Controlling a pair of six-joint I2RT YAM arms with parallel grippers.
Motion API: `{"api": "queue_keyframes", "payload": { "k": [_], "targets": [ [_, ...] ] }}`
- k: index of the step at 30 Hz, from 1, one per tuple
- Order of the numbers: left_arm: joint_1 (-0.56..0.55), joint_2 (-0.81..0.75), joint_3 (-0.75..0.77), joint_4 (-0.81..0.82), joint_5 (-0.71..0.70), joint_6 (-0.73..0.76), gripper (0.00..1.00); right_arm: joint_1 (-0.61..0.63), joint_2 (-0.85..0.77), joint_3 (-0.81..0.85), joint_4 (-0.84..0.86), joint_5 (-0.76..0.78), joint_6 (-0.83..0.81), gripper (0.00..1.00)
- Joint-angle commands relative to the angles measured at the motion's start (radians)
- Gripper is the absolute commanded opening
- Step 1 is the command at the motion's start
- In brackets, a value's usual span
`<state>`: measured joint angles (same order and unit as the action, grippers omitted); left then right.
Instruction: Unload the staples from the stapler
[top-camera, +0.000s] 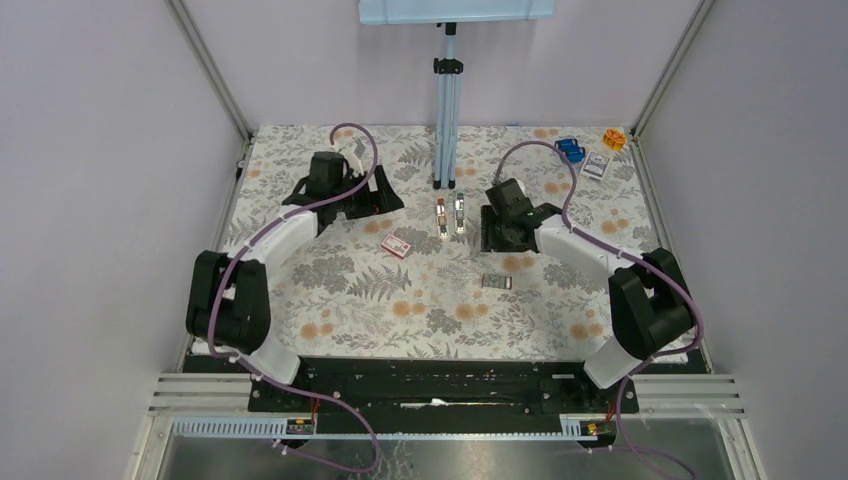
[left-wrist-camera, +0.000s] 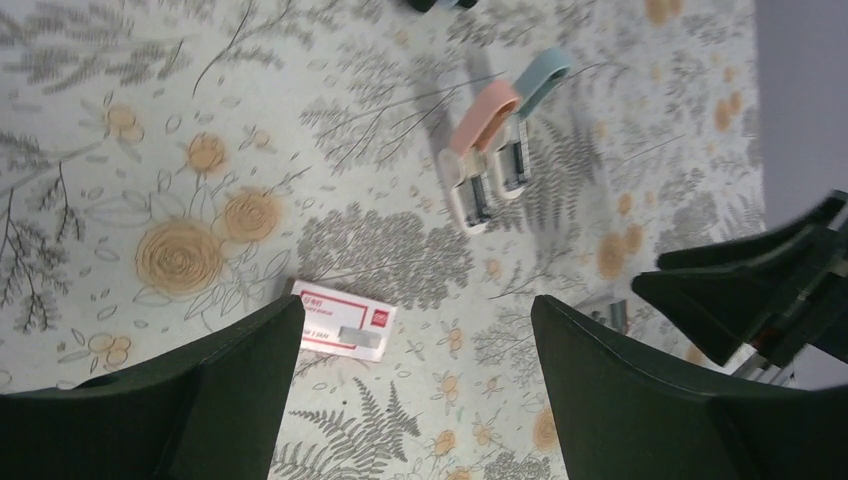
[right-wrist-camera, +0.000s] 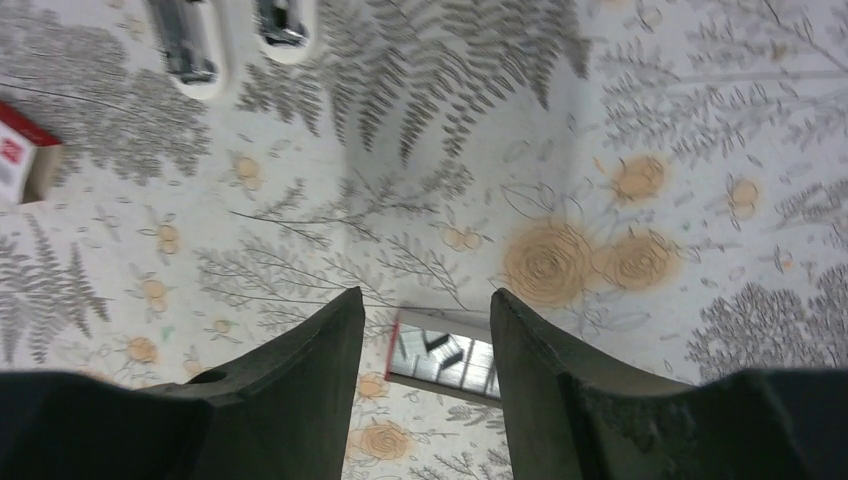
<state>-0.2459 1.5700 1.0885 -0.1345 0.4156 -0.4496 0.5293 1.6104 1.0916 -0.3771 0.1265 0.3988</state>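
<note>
Right wrist view: the right gripper (right-wrist-camera: 428, 300), fingers partly spread and empty, hangs over a small open box of staples (right-wrist-camera: 445, 358) that appears to lie untouched on the table (right-wrist-camera: 700, 150). The left gripper (left-wrist-camera: 418, 305) gapes wide, empty, near the pink stapler (left-wrist-camera: 478, 150) and blue stapler (left-wrist-camera: 525, 120), which lie side by side.

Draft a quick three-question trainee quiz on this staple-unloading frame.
1. True or false: the small open box of staples lies loose on the cloth, not clamped by the right arm's fingers.
2. How many staplers lie opened on the cloth?
3. In the top view, the red staple box sits: A) left of the staplers, B) right of them, C) on top of them.

Key: 1 true; 2 two; 3 A.
</note>
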Motion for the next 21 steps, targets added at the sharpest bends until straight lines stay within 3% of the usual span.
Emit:
{"api": "queue_keyframes", "payload": {
  "k": [1, 9, 16, 21],
  "targets": [
    [-0.028, 0.062, 0.059, -0.075, -0.075, -0.018, 0.88, -0.004, -0.074, -0.045, -0.059, 0.139, 0.087, 0.58],
    [-0.047, 0.096, 0.068, -0.107, -0.133, -0.048, 0.88, -0.116, -0.162, -0.179, -0.084, -0.057, 0.099, 0.59],
    [-0.047, 0.103, -0.045, 0.049, -0.174, -0.125, 0.84, -0.122, -0.233, -0.257, -0.089, -0.235, 0.11, 0.54],
    [-0.047, 0.119, -0.096, 0.164, -0.182, -0.136, 0.82, -0.121, -0.234, -0.285, -0.095, -0.196, 0.134, 0.46]
  ]
}}
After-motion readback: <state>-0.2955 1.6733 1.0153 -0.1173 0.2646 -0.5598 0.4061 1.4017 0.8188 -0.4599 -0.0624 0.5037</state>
